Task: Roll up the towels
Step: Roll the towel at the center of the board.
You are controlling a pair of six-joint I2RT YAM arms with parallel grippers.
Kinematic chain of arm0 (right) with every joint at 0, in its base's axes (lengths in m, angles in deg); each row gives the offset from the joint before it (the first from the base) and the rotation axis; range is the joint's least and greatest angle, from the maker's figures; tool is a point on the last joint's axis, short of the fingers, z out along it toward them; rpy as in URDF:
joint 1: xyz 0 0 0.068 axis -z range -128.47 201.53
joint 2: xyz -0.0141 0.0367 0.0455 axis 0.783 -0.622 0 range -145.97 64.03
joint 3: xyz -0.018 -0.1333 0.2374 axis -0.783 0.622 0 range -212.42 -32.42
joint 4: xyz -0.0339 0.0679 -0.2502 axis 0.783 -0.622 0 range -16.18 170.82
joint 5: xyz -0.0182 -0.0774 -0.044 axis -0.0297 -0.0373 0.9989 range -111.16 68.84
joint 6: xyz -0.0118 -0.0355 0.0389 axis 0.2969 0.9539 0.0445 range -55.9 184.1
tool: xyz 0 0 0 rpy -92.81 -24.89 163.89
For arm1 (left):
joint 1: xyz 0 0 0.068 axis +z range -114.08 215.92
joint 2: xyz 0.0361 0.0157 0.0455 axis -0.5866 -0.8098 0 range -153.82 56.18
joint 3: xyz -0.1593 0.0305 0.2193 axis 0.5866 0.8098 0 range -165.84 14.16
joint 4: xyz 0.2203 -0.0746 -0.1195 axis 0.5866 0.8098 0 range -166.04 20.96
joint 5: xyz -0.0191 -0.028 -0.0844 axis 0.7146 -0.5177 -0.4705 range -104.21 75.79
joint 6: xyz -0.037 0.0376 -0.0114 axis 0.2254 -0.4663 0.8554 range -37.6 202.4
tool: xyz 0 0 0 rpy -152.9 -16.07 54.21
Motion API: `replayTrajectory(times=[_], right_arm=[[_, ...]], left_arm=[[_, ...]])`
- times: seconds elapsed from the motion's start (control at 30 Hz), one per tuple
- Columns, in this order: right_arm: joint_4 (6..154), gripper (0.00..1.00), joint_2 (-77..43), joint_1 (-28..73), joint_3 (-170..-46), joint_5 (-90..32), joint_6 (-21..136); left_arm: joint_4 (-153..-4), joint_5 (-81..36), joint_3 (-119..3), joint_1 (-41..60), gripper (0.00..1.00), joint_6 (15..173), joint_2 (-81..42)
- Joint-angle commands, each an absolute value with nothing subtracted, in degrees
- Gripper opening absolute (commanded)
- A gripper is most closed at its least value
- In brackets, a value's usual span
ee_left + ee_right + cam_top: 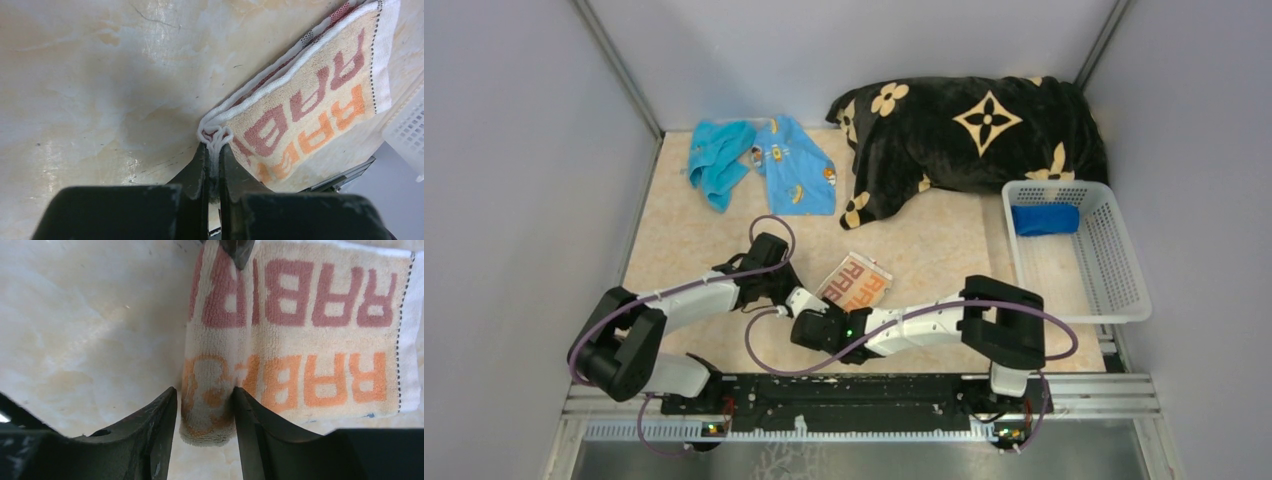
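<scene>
**Bench seen from above and from both wrists.** We note first the pale marbled tabletop [694, 250], which carries everything. Well beyond both pincers, at the back, lies the black plush blanket [984, 130] with tan flowers. A white basket [1114, 270] stands far to the right of the right pincer, and we see a rolled dark blue towel [1044, 219] at its far end. Beyond the left pincer, well apart from it, the light blue printed towel [796, 170] lies flat. The turquoise towel [717, 160] lies crumpled just beside it on the left.

The striped RABBIT towel [856, 282] lies on the tabletop directly in front of both pincers, its near edge turned up into a short roll.

The left pincer [214, 147] is clenched on that towel, its fingers pinching the layered white edge at one corner. The right pincer [204, 405] is released. We find its fingers parted to either side of the rolled end, which sits between them. Its right finger touches the roll, and on the left we cannot tell whether finger and cloth meet.
</scene>
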State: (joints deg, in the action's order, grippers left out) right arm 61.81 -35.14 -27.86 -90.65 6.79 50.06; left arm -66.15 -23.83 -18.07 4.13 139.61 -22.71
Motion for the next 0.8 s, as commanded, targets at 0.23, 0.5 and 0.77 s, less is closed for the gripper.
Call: replayTrajectory(times=[0.23, 0.5, 0.77], right_arm=[[57.3, 0.32, -42.2, -29.2, -94.7, 9.4, 51.4], [69.1, 0.0, -34.3, -20.9, -89.0, -15.0, 51.2], [84.6, 0.0, -33.1, -8.1, -82.0, -45.7, 43.6]], left_arm=[[-63.0, -19.5, -17.9, 4.1, 0.07, 140.6, -23.0], [-59.5, -15.0, -17.7, 4.8, 0.26, 139.2, -16.9], [-61.5, -14.2, -14.4, 5.9, 0.67, 138.2, -7.1]])
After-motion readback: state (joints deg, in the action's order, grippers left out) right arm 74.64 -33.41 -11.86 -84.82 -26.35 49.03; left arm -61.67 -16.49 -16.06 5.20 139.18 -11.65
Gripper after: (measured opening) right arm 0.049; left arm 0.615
